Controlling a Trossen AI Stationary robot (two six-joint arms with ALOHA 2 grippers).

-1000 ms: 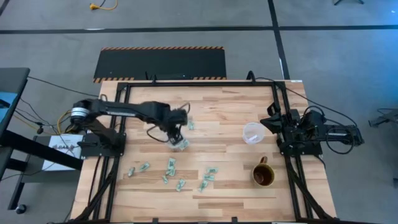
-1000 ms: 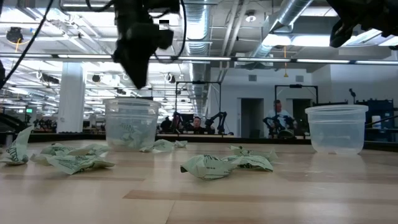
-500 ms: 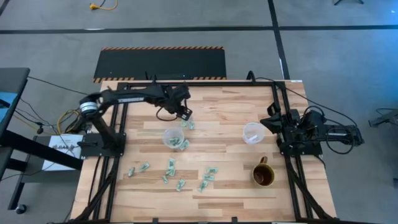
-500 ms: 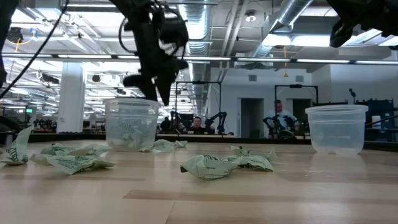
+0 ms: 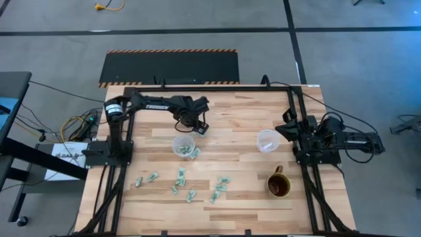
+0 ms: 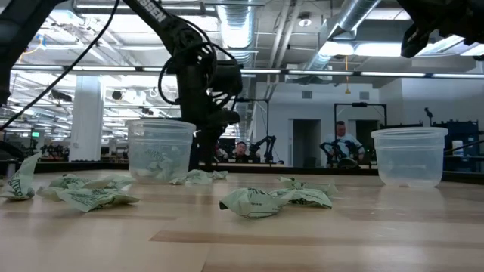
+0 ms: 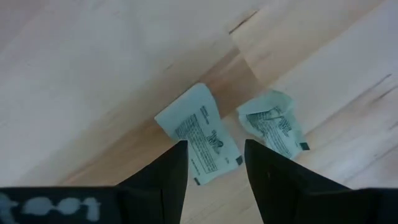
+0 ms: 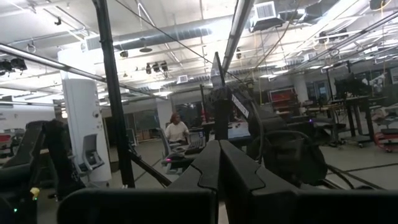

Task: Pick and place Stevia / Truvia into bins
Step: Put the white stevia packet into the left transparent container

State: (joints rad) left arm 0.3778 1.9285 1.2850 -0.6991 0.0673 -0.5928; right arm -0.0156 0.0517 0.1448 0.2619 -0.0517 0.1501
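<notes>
Since a second ago the left gripper [image 5: 200, 125] has swung from over the left cup [image 5: 183, 146] to the far side of it and come down low over two sachets [image 7: 205, 132] lying side by side on the table [image 5: 230, 125]. Its fingers [image 7: 169, 174] are spread, one sachet showing between them, nothing pinched; the other sachet [image 7: 272, 123] lies just beside. Dark print shows on both, too small to read. The left cup holds a few sachets, one more lies against its side [image 5: 195, 153], and loose ones [image 5: 181, 176] are scattered nearer than it. The right cup [image 5: 268, 140] stands well apart, a brown mug [image 5: 278, 185] near it. The right gripper [image 8: 217, 168], pressed together, waits at the table's right edge.
</notes>
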